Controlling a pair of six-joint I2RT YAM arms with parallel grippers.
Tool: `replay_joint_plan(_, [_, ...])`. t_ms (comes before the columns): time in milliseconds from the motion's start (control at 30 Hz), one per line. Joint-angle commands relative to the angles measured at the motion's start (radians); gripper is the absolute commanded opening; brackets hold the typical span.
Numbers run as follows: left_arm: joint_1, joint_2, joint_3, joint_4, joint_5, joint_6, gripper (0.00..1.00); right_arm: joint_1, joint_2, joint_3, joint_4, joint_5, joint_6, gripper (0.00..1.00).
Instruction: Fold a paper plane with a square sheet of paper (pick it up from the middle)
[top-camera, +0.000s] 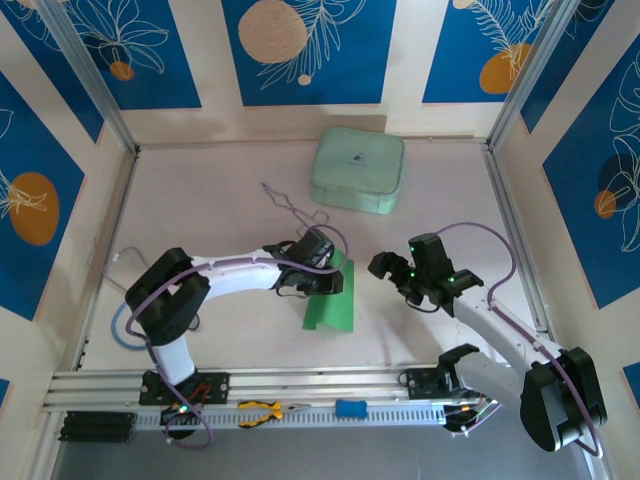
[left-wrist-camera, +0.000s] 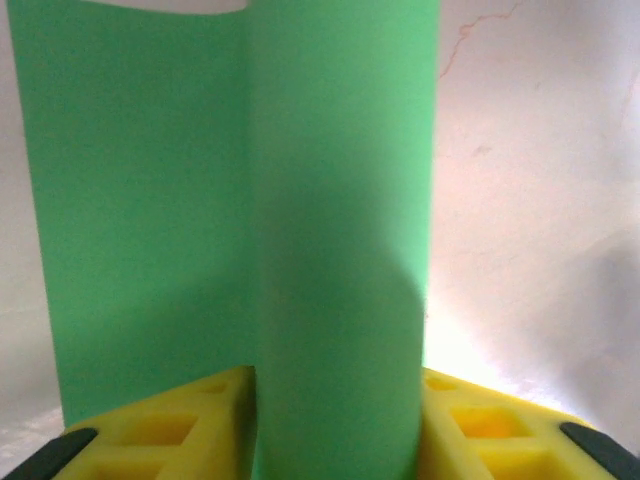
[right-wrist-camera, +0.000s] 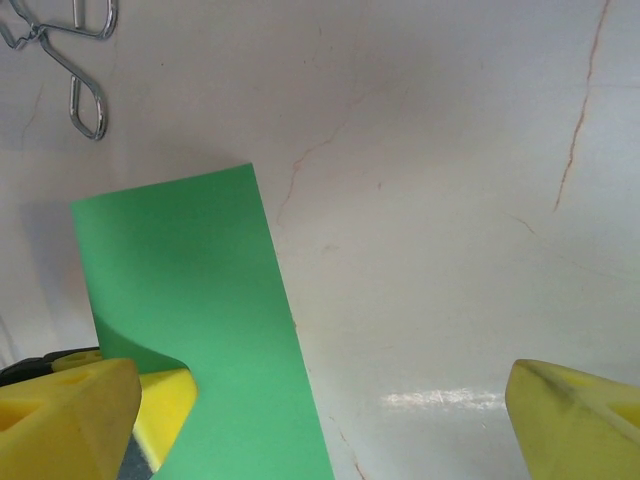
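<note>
Pickup stage: square sheet of paper (top-camera: 333, 308) humped, uncreased; left pincer (left-wrist-camera: 335, 420) apparently pinching hump, right pincer (top-camera: 398, 278) apart. All folds left.

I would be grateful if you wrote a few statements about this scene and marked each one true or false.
1. The green paper sheet bulges up between the fingers of the left tool. True.
2. The right tool is clamped on the sheet. False: its jaws stand wide open and hold nothing.
3. The mint-green case lies toward the far side of the table, apart from the sheet. True.
4. The yellow-handled pliers rest on the case. False: they lie on the rail at the near edge.
</note>
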Motion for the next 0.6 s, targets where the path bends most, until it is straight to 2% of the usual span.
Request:
replay_joint_plan(0, [0.025,-0.050,-0.037,0.162,0.146,-0.053,0.40,-0.010,-0.011,-0.010,0.000,-0.026,-0.007,0.94])
replay_joint_plan(333, [0.101,-0.069,-0.118,0.452,0.370,-0.187,0.40,-0.022,-0.105,-0.056,0.044,-0.013,-0.040,0.94])
replay_joint_plan(567, [0.154,-0.028,-0.215,0.590,0.389,-0.266,0.38,-0.037,-0.154,-0.106,0.161,-0.111,-0.047,0.90])
